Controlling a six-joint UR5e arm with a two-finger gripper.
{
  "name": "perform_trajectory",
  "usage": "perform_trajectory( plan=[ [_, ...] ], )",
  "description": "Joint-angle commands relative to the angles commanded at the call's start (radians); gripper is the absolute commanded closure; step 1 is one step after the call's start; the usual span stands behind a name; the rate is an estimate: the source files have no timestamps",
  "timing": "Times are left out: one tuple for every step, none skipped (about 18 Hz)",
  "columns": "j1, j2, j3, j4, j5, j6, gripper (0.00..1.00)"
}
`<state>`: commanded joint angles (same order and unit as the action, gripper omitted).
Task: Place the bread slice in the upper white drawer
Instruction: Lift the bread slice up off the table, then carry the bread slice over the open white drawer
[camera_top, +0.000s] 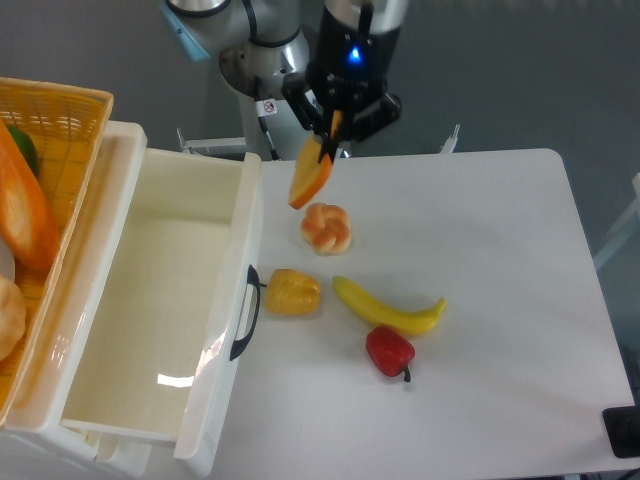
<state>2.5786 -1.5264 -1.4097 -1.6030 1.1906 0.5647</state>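
Note:
The bread slice (311, 175) hangs edge-on in the air, orange crust showing, above the table just right of the drawer's far corner. My gripper (331, 128) is shut on its top edge, with the arm rising out of the frame above it. The upper white drawer (150, 300) stands pulled open at the left, its inside bare, its black curved handle (243, 312) facing the table. The slice is a little to the right of the drawer's right wall and above the round bun.
On the table lie a knotted bun (326, 227), a yellow pepper (291, 292), a banana (387, 309) and a red pepper (389, 351). A woven yellow basket (50, 110) holding a baguette (22, 205) sits at the far left behind the drawer.

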Motion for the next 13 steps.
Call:
perform_trajectory(
  plan=[
    [-0.002,0.002,0.0,0.002,-0.012,-0.023,1.0],
    [-0.005,0.003,0.0,0.002,-0.02,-0.038,1.0],
    [-0.008,0.005,-0.002,0.003,-0.028,-0.051,1.0],
    [-0.012,0.005,-0.002,0.003,-0.038,-0.069,1.0],
    [-0.014,0.006,-0.002,0.006,-0.054,-0.094,1.0],
    [-0.015,0.006,-0.002,0.012,-0.075,-0.12,1.0],
    [-0.018,0.008,-0.002,0.014,-0.097,-0.143,1.0],
    [-0.02,0.009,-0.002,0.014,-0.109,-0.152,1.0],
    [-0.021,0.009,-0.002,0.018,-0.111,-0.152,1.0],
    [-0.028,0.008,-0.003,0.035,-0.111,-0.157,1.0],
    [-0.041,0.006,-0.005,0.049,-0.112,-0.176,1.0],
    [-0.055,0.003,-0.011,0.067,-0.114,-0.198,1.0],
    [-0.069,-0.001,-0.021,0.095,-0.114,-0.213,1.0]
  ],
)
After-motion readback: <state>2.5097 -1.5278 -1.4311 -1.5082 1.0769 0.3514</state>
